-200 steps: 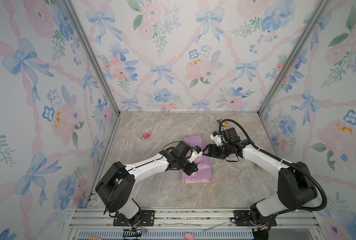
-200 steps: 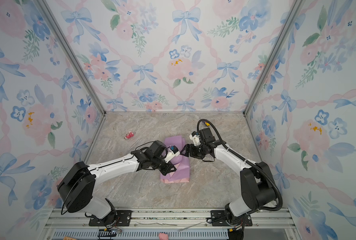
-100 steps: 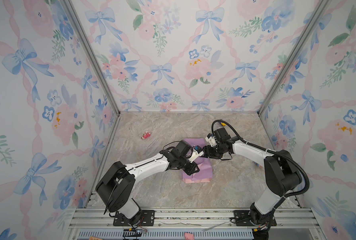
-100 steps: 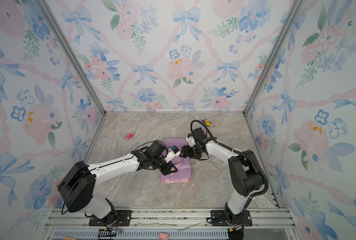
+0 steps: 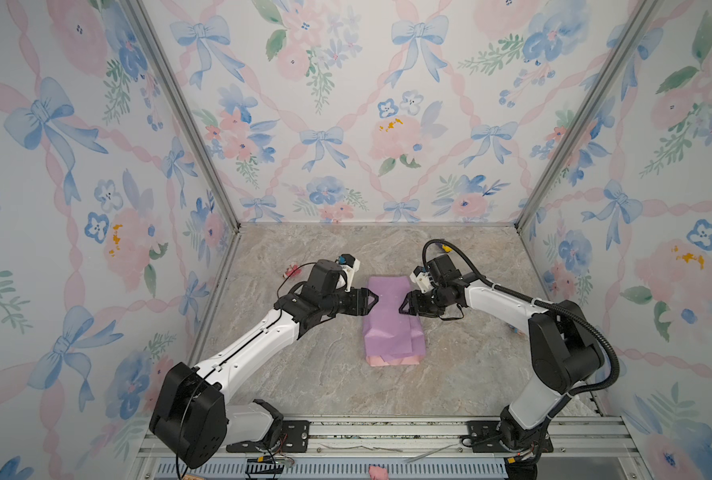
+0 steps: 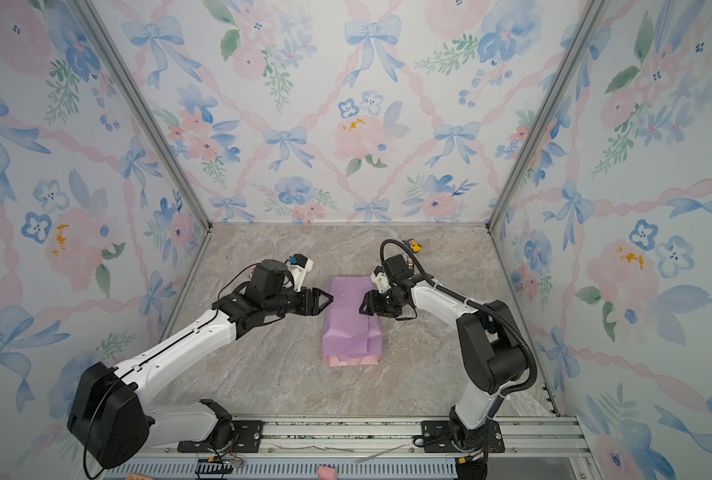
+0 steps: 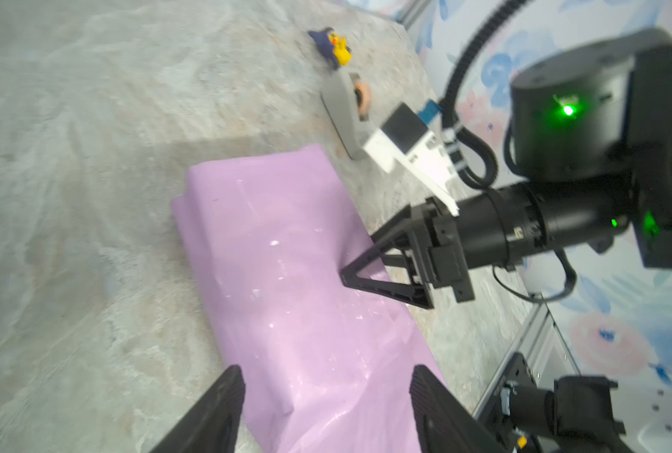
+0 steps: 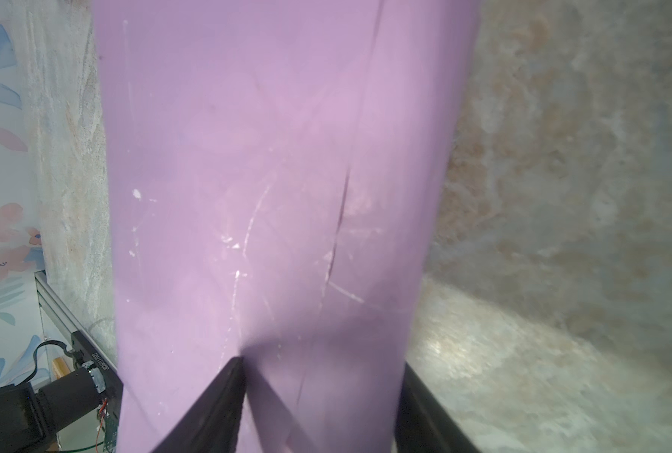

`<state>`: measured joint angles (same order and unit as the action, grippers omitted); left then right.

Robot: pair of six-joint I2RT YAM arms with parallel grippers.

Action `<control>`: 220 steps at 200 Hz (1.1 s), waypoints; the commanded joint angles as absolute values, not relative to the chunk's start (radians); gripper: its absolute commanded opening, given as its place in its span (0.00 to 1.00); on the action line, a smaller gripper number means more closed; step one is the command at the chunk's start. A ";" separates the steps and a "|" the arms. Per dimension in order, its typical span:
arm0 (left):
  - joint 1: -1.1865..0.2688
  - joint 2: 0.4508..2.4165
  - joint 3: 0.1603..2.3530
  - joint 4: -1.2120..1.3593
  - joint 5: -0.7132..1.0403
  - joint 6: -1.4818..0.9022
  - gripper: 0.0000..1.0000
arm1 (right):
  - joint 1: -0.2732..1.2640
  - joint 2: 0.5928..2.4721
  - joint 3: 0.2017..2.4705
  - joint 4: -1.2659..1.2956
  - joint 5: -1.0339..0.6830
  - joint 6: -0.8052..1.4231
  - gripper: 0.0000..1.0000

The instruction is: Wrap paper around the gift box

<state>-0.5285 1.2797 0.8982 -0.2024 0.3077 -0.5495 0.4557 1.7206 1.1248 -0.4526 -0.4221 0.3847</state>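
Folded paper [image 5: 389, 320] between my pincers
My left pincer [image 5: 372, 300] hangs released just left of the paper; my right pincer [image 5: 404, 305], jaws spread, touches its right edge.

Gift box is totally hidden under the paper [image 5: 389, 320], covered on every visible side. Right wrist view crops the paper at two edges. Little red thing [image 5: 291, 272] on the desk [image 5: 325, 382] is too small to make out.

The paper [image 5: 389, 320] lies folded into a long, creased lilac parcel on the tabletop [image 5: 304, 374], a pale pink strip showing at its near end. The gift box is hidden, presumably inside.
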 commanded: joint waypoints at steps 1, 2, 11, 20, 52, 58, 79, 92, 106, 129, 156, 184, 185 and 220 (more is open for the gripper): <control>-0.502 1.313 0.807 -0.159 0.301 -0.705 0.70 | 0.464 1.702 1.104 -0.471 -0.409 0.401 0.60; -0.502 1.316 0.804 -0.155 0.304 -0.707 0.70 | 0.464 1.701 1.104 -0.471 -0.409 0.401 0.60; -0.503 1.334 0.786 -0.124 0.325 -0.732 0.71 | 0.466 1.698 1.103 -0.468 -0.411 0.407 0.60; -0.502 1.353 0.767 -0.081 0.350 -0.758 0.71 | 0.466 1.694 1.101 -0.467 -0.412 0.415 0.60; -0.506 1.412 0.700 0.069 0.397 -0.825 0.72 | 0.470 1.682 1.083 -0.445 -0.419 0.448 0.60; -0.508 1.423 0.698 0.086 0.401 -0.828 0.72 | 0.470 1.683 1.079 -0.440 -0.421 0.454 0.59; -0.518 1.452 0.693 0.130 0.419 -0.840 0.71 | 0.475 1.677 1.069 -0.423 -0.428 0.482 0.59; -0.529 1.467 0.693 0.157 0.427 -0.848 0.71 | 0.480 1.673 1.066 -0.415 -0.430 0.496 0.59; -0.543 1.485 0.694 0.177 0.425 -0.853 0.70 | 0.484 1.667 1.065 -0.407 -0.430 0.513 0.59; -0.560 1.525 0.715 0.190 0.431 -0.857 0.67 | 0.491 1.661 1.062 -0.393 -0.430 0.550 0.60; -0.576 1.537 0.727 0.156 0.391 -0.852 0.63 | 0.496 1.629 1.061 -0.385 -0.426 0.594 0.66; -0.580 1.531 0.778 0.107 0.351 -0.835 0.61 | 0.500 1.608 1.063 -0.386 -0.431 0.618 0.74; -0.580 1.531 0.779 0.107 0.351 -0.835 0.61 | 0.500 1.608 1.062 -0.386 -0.431 0.618 0.74; -0.595 1.545 0.791 0.107 0.336 -0.829 0.59 | 0.505 1.616 1.055 -0.388 -0.413 0.663 0.74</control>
